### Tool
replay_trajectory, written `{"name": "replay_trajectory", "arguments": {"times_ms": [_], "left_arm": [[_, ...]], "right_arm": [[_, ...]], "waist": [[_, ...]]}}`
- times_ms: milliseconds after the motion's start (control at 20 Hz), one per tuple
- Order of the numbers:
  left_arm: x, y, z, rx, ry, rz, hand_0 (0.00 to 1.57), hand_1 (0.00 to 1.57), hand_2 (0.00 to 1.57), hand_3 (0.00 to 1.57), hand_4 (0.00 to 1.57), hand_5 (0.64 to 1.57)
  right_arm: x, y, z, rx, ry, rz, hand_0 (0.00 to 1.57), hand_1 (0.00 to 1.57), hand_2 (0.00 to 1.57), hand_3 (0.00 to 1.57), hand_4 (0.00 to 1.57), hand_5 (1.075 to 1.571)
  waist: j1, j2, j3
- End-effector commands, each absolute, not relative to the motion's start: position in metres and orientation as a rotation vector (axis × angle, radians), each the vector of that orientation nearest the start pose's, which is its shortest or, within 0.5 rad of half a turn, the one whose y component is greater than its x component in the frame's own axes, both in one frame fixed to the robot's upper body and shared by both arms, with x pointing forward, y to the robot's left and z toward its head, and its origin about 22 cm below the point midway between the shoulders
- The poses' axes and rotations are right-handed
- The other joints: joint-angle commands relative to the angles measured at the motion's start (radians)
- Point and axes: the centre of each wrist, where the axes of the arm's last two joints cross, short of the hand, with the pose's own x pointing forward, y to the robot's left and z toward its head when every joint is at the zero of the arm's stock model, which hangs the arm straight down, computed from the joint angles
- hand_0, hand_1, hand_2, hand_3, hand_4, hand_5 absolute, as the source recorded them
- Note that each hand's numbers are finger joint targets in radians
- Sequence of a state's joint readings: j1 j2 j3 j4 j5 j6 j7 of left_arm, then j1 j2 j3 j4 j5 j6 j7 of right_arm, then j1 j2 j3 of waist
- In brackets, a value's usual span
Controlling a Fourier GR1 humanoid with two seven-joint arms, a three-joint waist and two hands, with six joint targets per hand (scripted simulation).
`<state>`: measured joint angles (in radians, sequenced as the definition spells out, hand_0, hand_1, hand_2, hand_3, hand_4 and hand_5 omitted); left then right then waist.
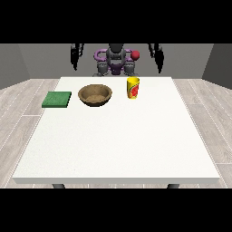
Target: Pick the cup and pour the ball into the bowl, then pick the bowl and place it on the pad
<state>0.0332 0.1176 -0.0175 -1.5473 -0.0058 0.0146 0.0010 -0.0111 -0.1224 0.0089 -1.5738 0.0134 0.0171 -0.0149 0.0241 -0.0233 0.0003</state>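
Note:
A yellow cup (132,87) with a red mark stands upright on the white table (118,136), towards the far edge. Whatever is inside it is hidden. To its left sits a brown bowl (95,95), and further left a flat green pad (57,99). The hand at the view's left (75,55) hangs raised above the table's far edge, well behind the bowl, fingers pointing down and holding nothing. Likewise raised, the hand at the view's right (157,55) hangs behind and to the right of the cup, fingers straight down with nothing in them.
The robot's torso (115,61) stands behind the far edge, with a red ball in the air above the cup. The table's near half stretches toward the camera. Grey plank floor surrounds the table.

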Motion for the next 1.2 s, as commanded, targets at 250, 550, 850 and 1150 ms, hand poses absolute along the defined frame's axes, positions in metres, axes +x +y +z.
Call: {"name": "replay_trajectory", "arguments": {"times_ms": [250, 550, 850, 1150], "left_arm": [[0.24, 0.262, 0.03, 0.113, -1.553, -0.119, 0.0, 0.0, 0.0, 0.0, 0.0, 1.562], [0.194, 0.208, 0.032, -0.098, -1.322, 0.117, 0.0, 0.0, 0.0, 0.0, 0.0, 1.555], [0.175, 0.194, 0.063, -0.071, -1.498, 0.09, 0.0, 0.0, 0.0, 0.0, 0.0, 1.551], [0.186, 0.165, 0.036, -0.072, -1.653, 0.047, 0.0, 0.0, 0.0, 0.0, 0.0, 1.537]], "right_arm": [[0.248, -0.259, 0.043, -0.092, -1.615, 0.145, 0.0, 0.0, 0.0, 0.0, 0.58, 1.57], [0.185, -0.25, 0.015, 0.085, -1.316, -0.139, 0.0, 0.0, 0.0, 0.0, 0.53, 1.569], [0.177, -0.262, 0.067, 0.062, -1.451, -0.114, 0.0, 0.0, 0.0, 0.0, 0.5, 1.57], [0.183, -0.275, 0.04, 0.069, -1.62, -0.115, 0.0, 0.0, 0.0, 0.0, 0.43, 1.571]], "waist": [[-0.005, -0.28, 0.0031], [-0.032, -0.491, 0.0005], [-0.026, -0.331, -0.0002], [-0.041, -0.14, -0.0001]]}}
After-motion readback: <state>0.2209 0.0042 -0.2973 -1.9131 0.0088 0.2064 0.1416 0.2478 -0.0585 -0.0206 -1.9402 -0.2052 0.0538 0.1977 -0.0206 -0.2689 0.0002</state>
